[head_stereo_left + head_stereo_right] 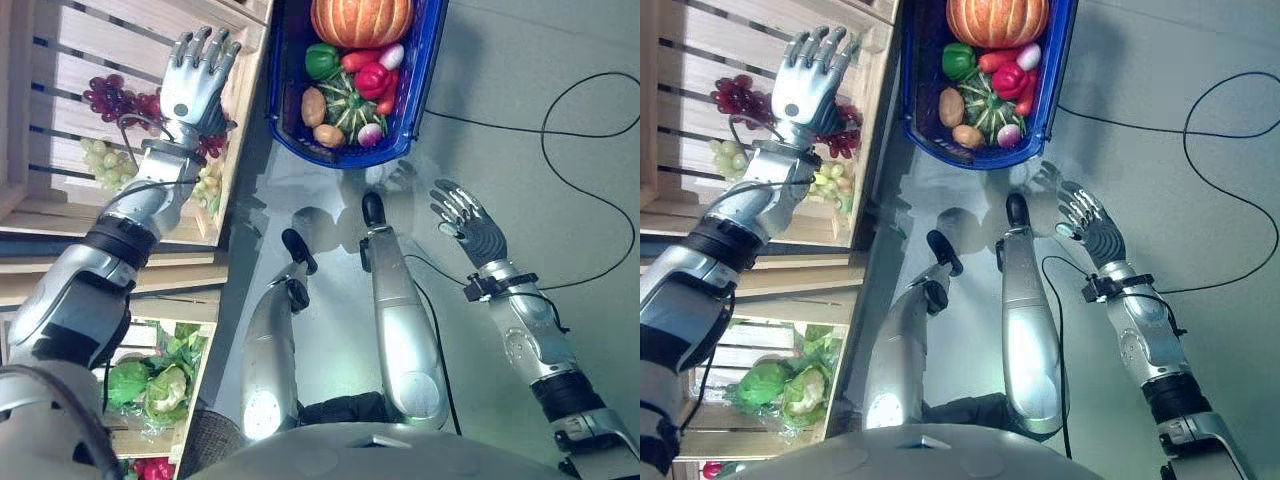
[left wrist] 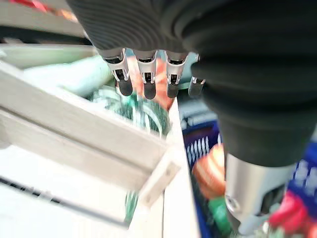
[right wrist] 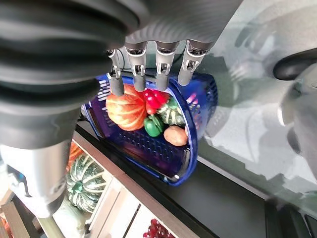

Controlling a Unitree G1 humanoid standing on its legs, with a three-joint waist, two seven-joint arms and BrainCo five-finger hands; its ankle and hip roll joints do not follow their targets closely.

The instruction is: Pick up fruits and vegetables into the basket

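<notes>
Currently the left hand [image 1: 195, 80] is raised over the wooden crate [image 1: 60, 120] at the left of the head views, with its fingers extended and slightly spread and nothing held in them. Directly beneath and beside it lie the red grapes [image 1: 115, 97], and nearer the robot, the green grapes [image 1: 100, 160], all inside the same crate compartment. In the left wrist view the fingers [image 2: 125, 84] hang straight, apart from any object, above a crate slat.

The right hand [image 1: 468, 225] is held above the grey floor [image 1: 540, 70], well apart from the produce, with fingers straight and relaxed and empty. The right wrist view confirms the straight fingers [image 3: 135, 74], with the basket visible past them.

The blue basket [image 1: 425, 75] stands on the floor just beside the crate, between the two hands. It contains an orange pumpkin [image 1: 362, 20], a green pepper [image 1: 321, 60], a red pepper [image 1: 371, 78], a potato [image 1: 313, 105], a small striped green squash [image 1: 349, 106] and several smaller items that cannot be identified.

A lower crate [image 1: 195, 385] near the robot's left side holds leafy green vegetables [image 1: 150, 380].
</notes>
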